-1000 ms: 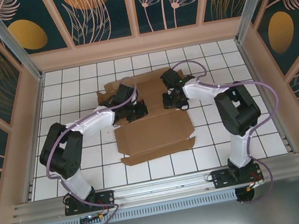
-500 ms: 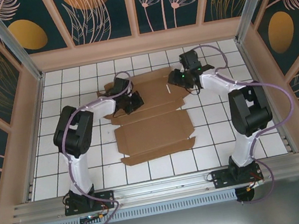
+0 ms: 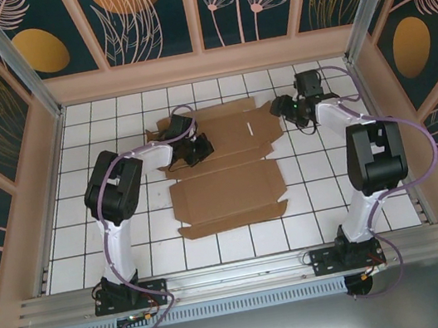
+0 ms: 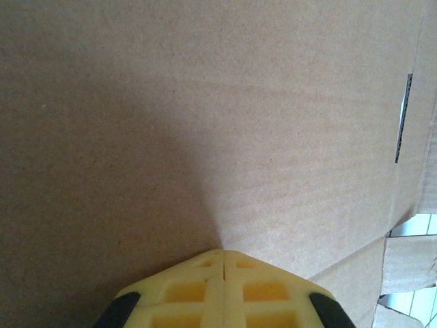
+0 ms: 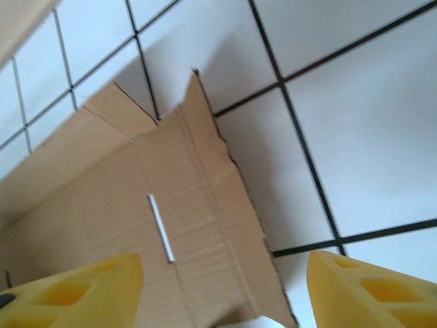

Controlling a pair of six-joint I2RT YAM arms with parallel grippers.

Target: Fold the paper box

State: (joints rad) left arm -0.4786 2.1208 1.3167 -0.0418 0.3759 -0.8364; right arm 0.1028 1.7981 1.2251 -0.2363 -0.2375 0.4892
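Note:
The paper box point(image 3: 225, 190) is a flat brown die-cut sheet with flaps, lying on the white tiled floor. My left gripper point(image 3: 199, 149) rests on its far left panel. In the left wrist view its yellow fingers point(image 4: 205, 270) are shut, tip against bare cardboard point(image 4: 205, 109), with nothing held between them. My right gripper point(image 3: 280, 108) hovers at the sheet's far right edge. Its fingers point(image 5: 369, 290) stand wide apart over the jagged flap edge point(image 5: 205, 205), near a thin white slot point(image 5: 161, 229), gripping nothing.
The white tiled floor point(image 3: 334, 195) is walled by a pink frame with patterned panels point(image 3: 202, 61). An aluminium rail point(image 3: 237, 274) runs along the near edge by the arm bases. Bare tiles lie to the right of the sheet point(image 5: 355, 123).
My right gripper has backed off the sheet toward the far right and opened its jaws. My left gripper has shifted slightly farther back on the cardboard and stayed shut.

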